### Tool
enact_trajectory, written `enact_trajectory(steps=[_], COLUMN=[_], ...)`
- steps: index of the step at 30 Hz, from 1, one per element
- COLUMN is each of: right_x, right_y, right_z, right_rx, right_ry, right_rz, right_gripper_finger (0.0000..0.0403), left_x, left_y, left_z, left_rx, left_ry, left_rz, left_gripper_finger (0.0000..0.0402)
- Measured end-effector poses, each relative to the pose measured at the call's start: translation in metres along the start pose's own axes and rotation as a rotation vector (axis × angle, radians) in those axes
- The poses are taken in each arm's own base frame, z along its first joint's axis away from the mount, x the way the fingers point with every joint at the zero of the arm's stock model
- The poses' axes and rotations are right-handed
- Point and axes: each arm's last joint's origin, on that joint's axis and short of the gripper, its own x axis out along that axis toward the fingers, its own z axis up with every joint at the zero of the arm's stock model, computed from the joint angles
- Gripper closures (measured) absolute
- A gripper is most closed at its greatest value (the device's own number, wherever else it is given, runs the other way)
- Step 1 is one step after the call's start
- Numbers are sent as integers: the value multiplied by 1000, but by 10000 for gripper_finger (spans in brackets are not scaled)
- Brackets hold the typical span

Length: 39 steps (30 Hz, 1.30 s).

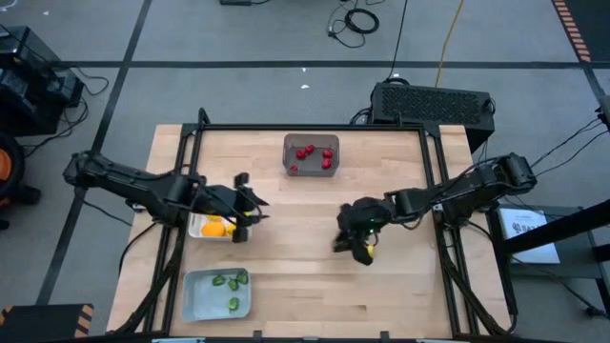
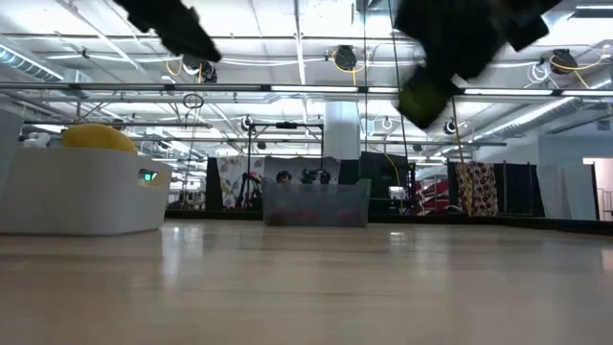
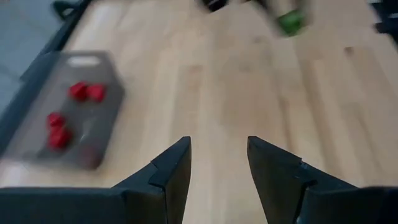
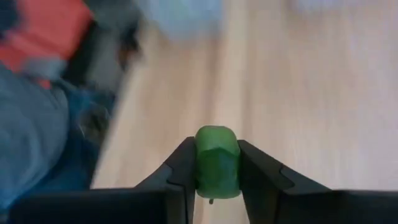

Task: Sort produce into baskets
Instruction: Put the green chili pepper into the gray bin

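My right gripper (image 1: pixel 355 245) is above the table's middle right, shut on a small green piece (image 4: pixel 217 160). The piece also shows in the low view (image 2: pixel 421 96) and the left wrist view (image 3: pixel 290 22). My left gripper (image 1: pixel 250 211) is open and empty, beside the white tray (image 1: pixel 197 229), which holds yellow-orange rounds (image 1: pixel 213 228). The dark grey bin (image 1: pixel 311 170) at the far middle holds red berries (image 1: pixel 305 151). The light grey-blue tray (image 1: pixel 195 303) at the near left holds green pieces (image 1: pixel 230 281). My right gripper pinches the green piece by its two opposite sides (image 4: pixel 200 163) between its two fingers. The piece's rounded end sticks out a little past the fingertips. The piece is lifted well clear of the table.
A large black box (image 1: pixel 434 102) stands past the table's far right corner. Bare wood lies between the trays and the right gripper (image 1: pixel 305 286). In the low view the white tray (image 2: pixel 81 187) stands at the left and the dark grey bin (image 2: pixel 316 203) in the middle.
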Motion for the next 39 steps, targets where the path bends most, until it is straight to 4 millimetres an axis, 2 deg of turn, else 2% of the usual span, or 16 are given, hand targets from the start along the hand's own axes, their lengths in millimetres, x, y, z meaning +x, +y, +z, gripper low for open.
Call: enact_trajectory(steps=[5,8,11,16,19,29,36,39], right_x=[-1,4,16,50,75,181,229,247], right_y=[21,27,28,18,13,5,9,11], right_z=[32,39,43,36,40,79,108,113], right_rx=[-371,-521,-594,-615,-616,-561,-566,-561], right_ry=[-404,-541,-650,-760,-790,-733,-687,-650], right_rz=[36,26,36,57,62,79,162,162], right_gripper_finger=[317,317,317,317,317,316,316,316], left_x=[-15,-18,-17,-17,-17,-17,-17,-17], left_y=[8,10,10,10,10,10,11,11], left_z=[-7,-9,-10,-10,-9,-9,-10,-10], left_rx=[-51,-47,-43,-43,-34,-18,-6,-5], left_ry=[37,46,56,54,50,50,58,62], left_rz=[118,161,172,174,189,193,194,194], left_gripper_finger=[236,236,236,236,236,236,236,236])
